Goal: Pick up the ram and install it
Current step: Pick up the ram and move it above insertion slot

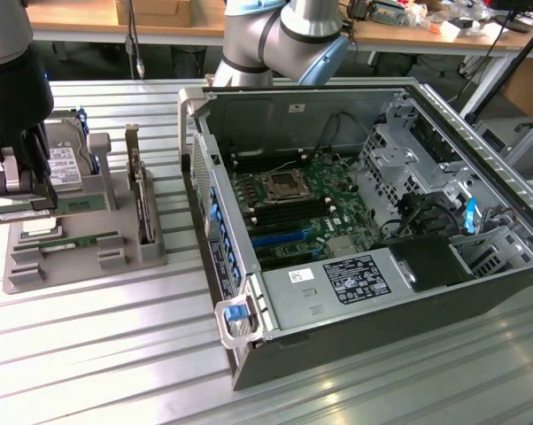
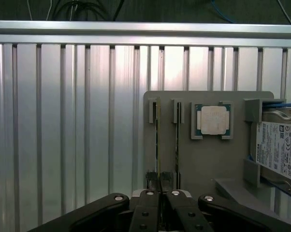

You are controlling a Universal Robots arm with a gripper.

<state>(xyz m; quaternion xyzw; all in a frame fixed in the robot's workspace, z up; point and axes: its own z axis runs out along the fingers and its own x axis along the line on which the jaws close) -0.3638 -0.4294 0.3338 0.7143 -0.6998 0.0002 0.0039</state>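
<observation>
Robot arm point(image 1: 280, 40): silver-grey tubular segments with light blue caps at the joints. The claw point(image 1: 23, 186): bulky black housing with pale grey metal parts below. Wrist view: black linkage bars point(image 2: 107, 209), symmetrical, fastened with round silver screws point(image 2: 118, 198). No markings legible.

clear: slatted table point(image 1: 116, 336) between tray point(image 1: 19, 282) and case point(image 1: 382, 336) | blocked: upright card point(image 1: 139, 190), hard drive point(image 1: 66, 165) beside hand point(image 1: 23, 197)

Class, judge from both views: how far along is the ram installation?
Done: the gripper is at the gray holder. In hand: it is lined up on one ram stick; whether that is lifted is unclear. Left: the motherboard slots look empty.
</observation>
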